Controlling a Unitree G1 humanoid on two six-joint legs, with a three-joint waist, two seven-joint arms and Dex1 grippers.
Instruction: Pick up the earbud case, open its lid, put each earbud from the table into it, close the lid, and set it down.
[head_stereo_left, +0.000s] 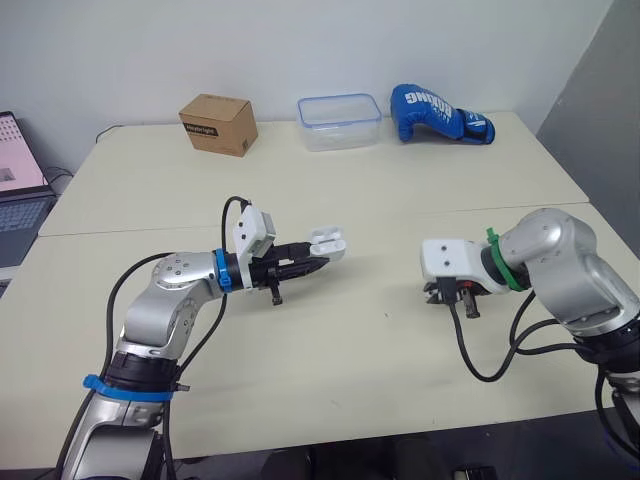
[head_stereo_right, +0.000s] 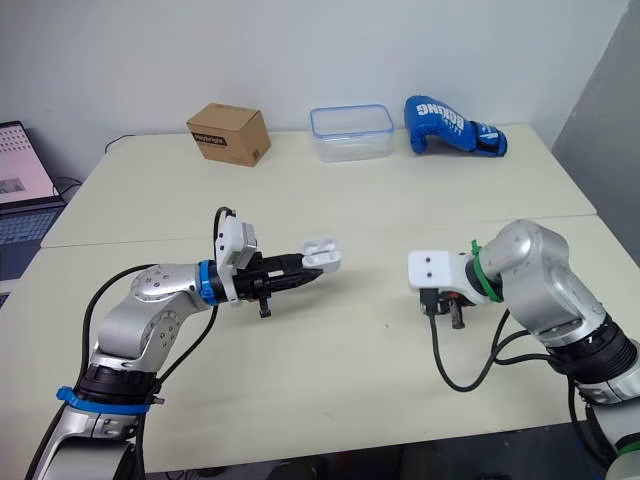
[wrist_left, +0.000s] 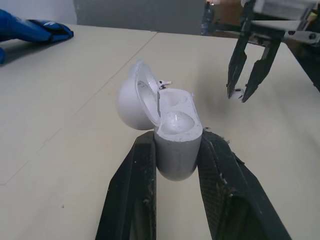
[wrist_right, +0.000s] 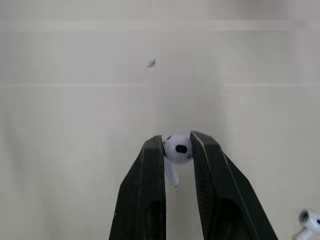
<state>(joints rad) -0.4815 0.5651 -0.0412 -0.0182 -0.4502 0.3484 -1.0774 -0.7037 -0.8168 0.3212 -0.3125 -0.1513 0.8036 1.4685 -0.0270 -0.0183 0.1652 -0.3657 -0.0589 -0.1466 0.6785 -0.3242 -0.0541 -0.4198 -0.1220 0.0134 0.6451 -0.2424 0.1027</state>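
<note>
The right gripper (wrist_right: 176, 140), near the front right of the cream worktop (head_stereo_left: 340, 350), has its black fingers (wrist_right: 150, 175) pinched shut on a small white earbud (wrist_right: 178, 149). A second white earbud (wrist_right: 308, 218) lies on the worktop near it. To the left, the left gripper (head_stereo_left: 314, 263) clamps the base of the glossy white earbud case (wrist_left: 175, 130), which is held off the worktop with its lid swung open and its wells bare. At the far edge stands a clear plastic box with a blue-rimmed lid (head_stereo_left: 339, 121), which looks empty.
</note>
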